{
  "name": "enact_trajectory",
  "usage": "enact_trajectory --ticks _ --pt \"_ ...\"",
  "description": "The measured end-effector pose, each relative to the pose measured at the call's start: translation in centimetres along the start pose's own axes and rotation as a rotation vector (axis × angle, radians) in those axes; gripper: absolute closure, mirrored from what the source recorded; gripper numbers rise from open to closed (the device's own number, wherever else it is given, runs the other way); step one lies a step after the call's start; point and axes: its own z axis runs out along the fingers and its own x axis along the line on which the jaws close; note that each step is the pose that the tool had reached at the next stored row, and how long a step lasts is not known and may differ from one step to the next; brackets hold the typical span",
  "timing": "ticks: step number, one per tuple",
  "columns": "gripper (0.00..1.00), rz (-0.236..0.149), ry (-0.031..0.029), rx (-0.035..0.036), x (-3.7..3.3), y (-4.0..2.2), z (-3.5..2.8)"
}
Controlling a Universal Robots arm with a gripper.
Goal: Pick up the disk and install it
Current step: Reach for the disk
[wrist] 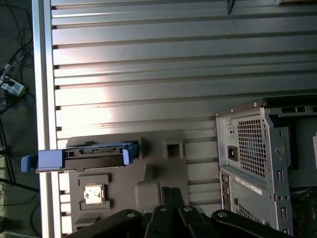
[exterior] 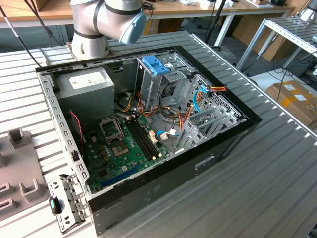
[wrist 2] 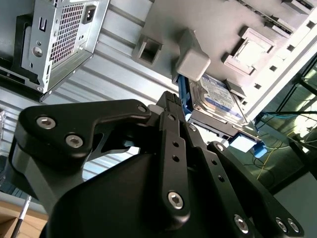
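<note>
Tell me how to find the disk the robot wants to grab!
Start at the open computer case on the ribbed metal table. Beside it lies a flat grey holder with blocks sticking up. The disk is the dark slab at its edge, the one with a blue-and-white label and blue frame; the blocks are plain grey.
</note>
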Motion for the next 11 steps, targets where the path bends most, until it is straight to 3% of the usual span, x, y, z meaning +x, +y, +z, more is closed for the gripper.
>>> enact_trajectory --ticks 5,11 --pt "0.89 0.0 0.0001 0.0 1.09 -0.08 -0.03" --pt "0.89 0.0 0.0001 0.0001 2.99 -0.23 -0.08"
